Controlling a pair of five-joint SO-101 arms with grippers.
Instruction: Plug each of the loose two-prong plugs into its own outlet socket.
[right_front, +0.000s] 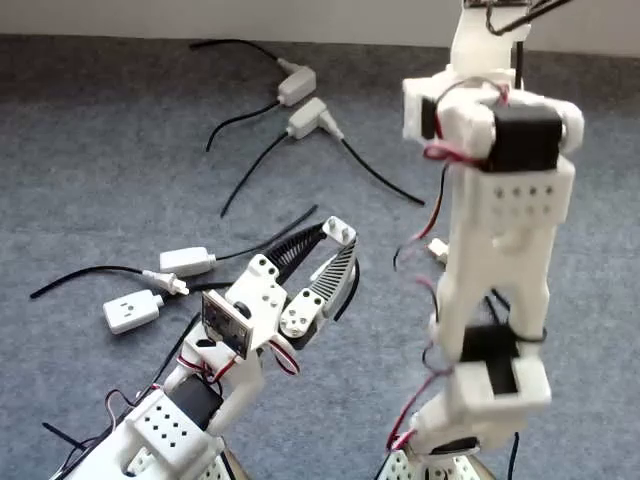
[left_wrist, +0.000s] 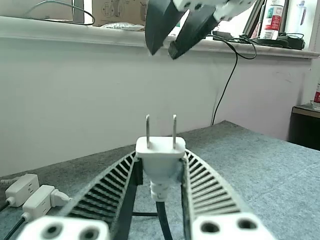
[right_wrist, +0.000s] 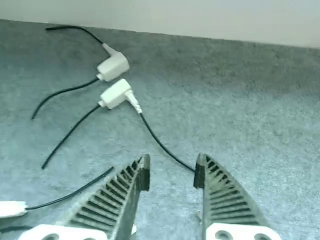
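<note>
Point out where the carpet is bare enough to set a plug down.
Bare carpet lies at the high view's left, between the joined plug-and-socket pairs up top and the loose socket below. Another patch lies outside the right arm. Crowded: around the loose socket and its cables, and between the arms.

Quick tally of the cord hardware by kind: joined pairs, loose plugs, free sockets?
Joined pairs: 2, farther pair, nearer pair
Loose plugs: 2, held plug in left end effector, carpet plug
Free sockets: 2, face-up socket, second socket
Total: 6
</note>
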